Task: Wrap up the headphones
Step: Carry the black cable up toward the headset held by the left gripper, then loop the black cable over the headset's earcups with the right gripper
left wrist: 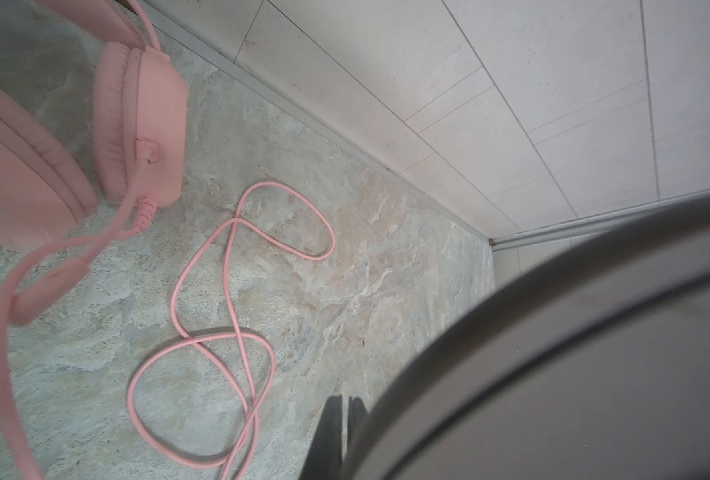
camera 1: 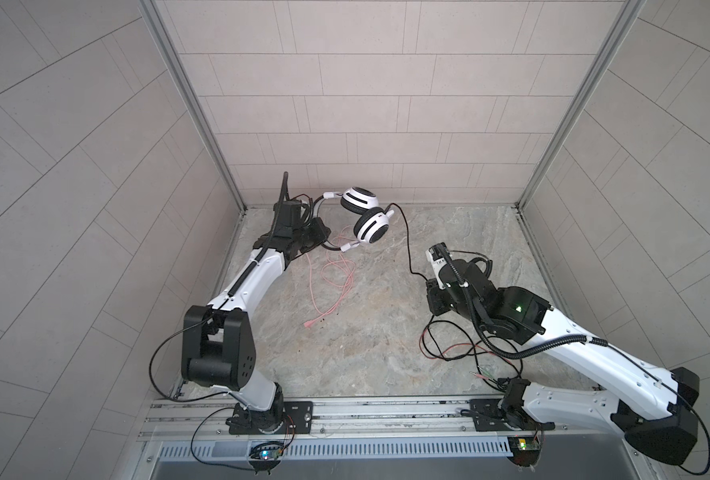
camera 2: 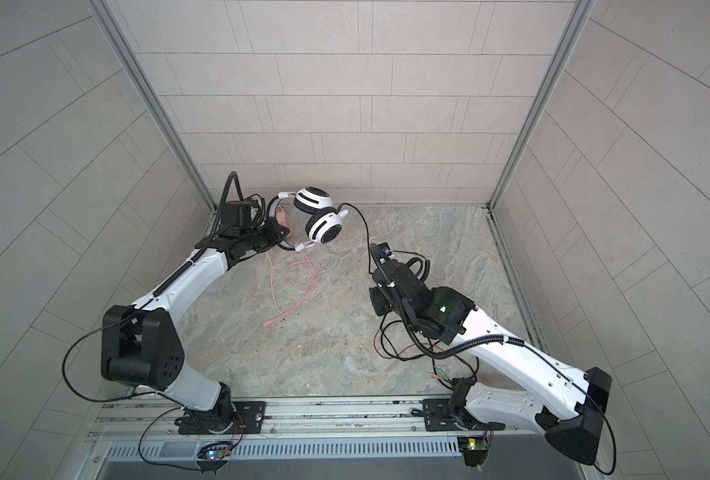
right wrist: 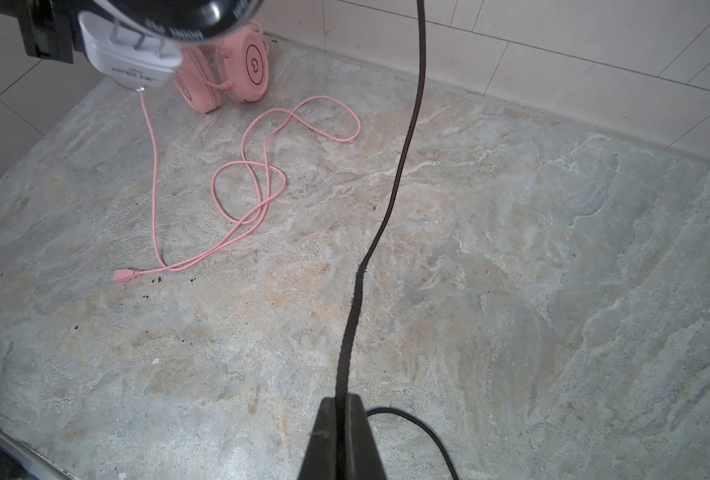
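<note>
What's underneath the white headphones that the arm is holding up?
A pink headset stands on the table under the raised white headphones, its pink cable looping loosely. From above the headset is almost wholly covered; only a pink sliver shows in a top view.

The stone-patterned table [camera 1: 366,332] carries the pink headset [right wrist: 237,79], standing on its earcups near the back wall. Its pink cable [camera 1: 336,278] lies in loose loops, ending in a plug [right wrist: 121,275]. Slack loops of the black and red cable [camera 1: 423,345] lie at the front right. Dark specks [right wrist: 157,280] are scattered near the plug.
</note>
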